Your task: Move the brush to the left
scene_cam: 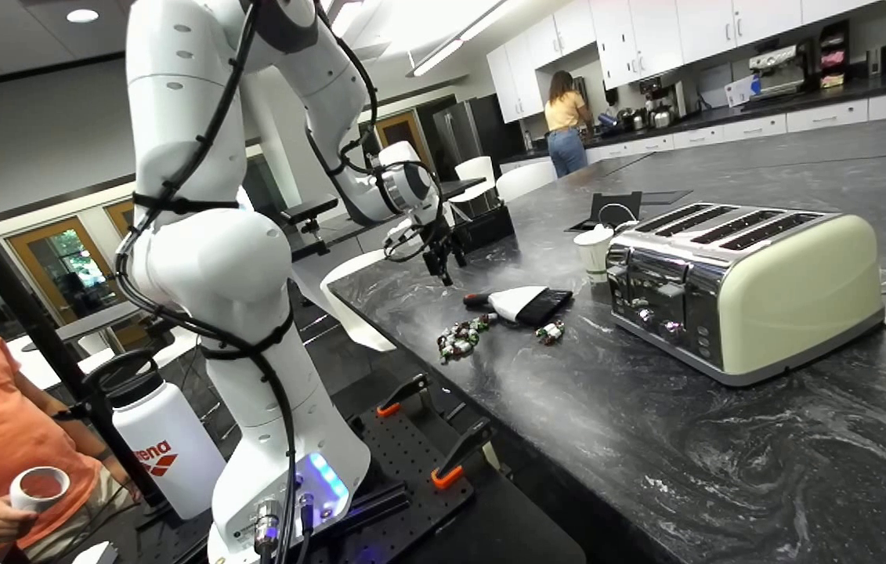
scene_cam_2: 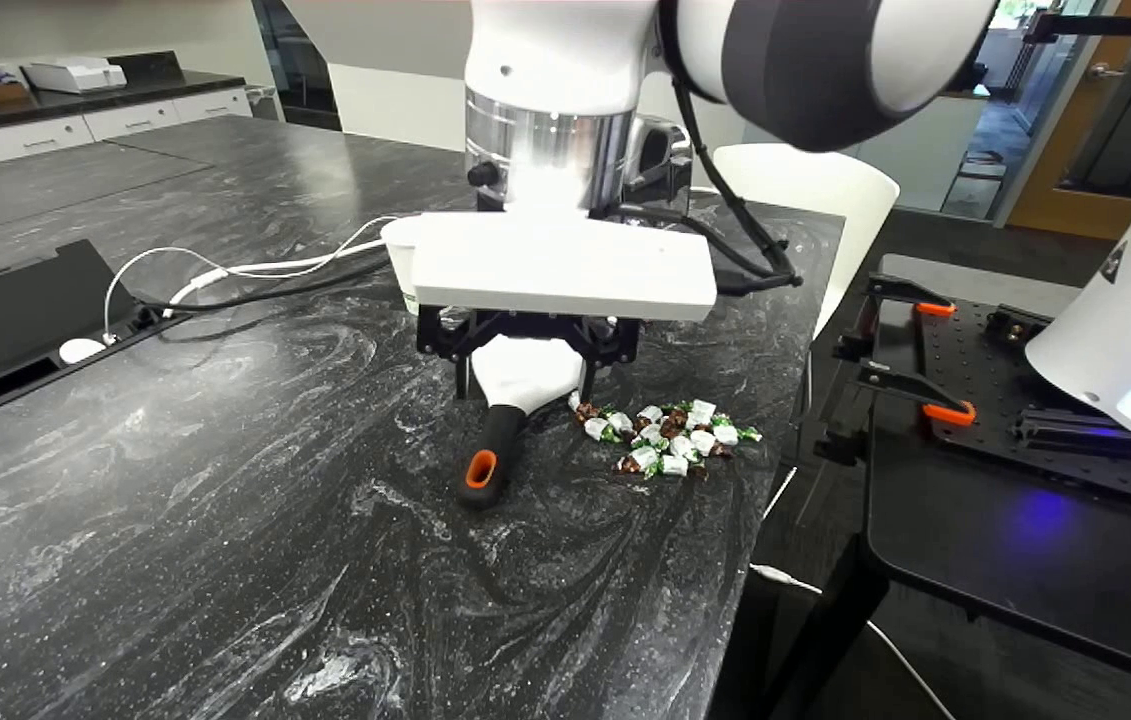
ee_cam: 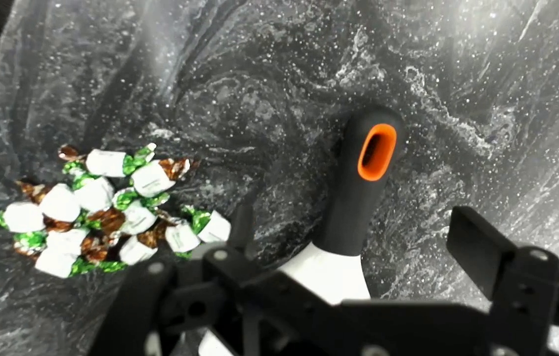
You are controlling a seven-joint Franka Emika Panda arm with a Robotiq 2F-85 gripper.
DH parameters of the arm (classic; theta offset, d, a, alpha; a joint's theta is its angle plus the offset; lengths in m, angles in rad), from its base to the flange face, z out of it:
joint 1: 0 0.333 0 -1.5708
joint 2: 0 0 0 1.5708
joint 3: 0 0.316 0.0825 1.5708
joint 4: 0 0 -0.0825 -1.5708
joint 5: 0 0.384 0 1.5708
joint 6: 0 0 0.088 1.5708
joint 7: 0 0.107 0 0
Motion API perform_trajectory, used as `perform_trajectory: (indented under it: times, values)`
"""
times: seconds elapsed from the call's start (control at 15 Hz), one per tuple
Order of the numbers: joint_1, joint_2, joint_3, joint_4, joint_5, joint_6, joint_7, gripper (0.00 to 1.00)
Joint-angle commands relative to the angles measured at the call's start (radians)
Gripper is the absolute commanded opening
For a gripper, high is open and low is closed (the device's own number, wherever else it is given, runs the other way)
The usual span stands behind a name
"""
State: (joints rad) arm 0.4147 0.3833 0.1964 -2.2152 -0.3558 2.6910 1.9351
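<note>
Brush (scene_cam: 519,301) flat on the counter (scene_cam_2: 275,560), candies (scene_cam_2: 680,445) close alongside; contact with them not certain from where I stand. Fingers (ee_cam: 477,247) spread wide above it, one to each side, nothing pinched. Handling, my estimate: light, sturdy, body stiff, only the bristles (scene_cam: 544,308) likely to give. Handle (scene_cam_2: 500,445) looks rubbery, so should grip well; white head (scene_cam_2: 525,372) broader and probably slicker. Would take the handle just behind the head, square across, avoiding the candies.
</note>
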Motion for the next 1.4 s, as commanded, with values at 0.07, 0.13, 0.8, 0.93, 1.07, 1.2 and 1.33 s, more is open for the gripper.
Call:
perform_trajectory:
  times: [0.07,0.13,0.8,0.93,1.07,1.2,1.33]
  values:
    - [0.092,0.092,-0.093,0.067,0.009,0.067,0.028,1.0]
    - [0.11,0.106,-0.113,0.075,0.01,0.078,0.032,1.0]
    - [0.232,0.19,-0.228,0.135,0.023,0.07,0.086,1.0]
    - [0.248,0.196,-0.245,0.138,0.024,0.069,0.09,1.0]
    - [0.262,0.201,-0.263,0.14,0.025,0.068,0.096,1.0]
    - [0.273,0.204,-0.278,0.14,0.028,0.071,0.106,1.0]
    - [0.278,0.207,-0.287,0.14,0.029,0.073,0.111,1.0]
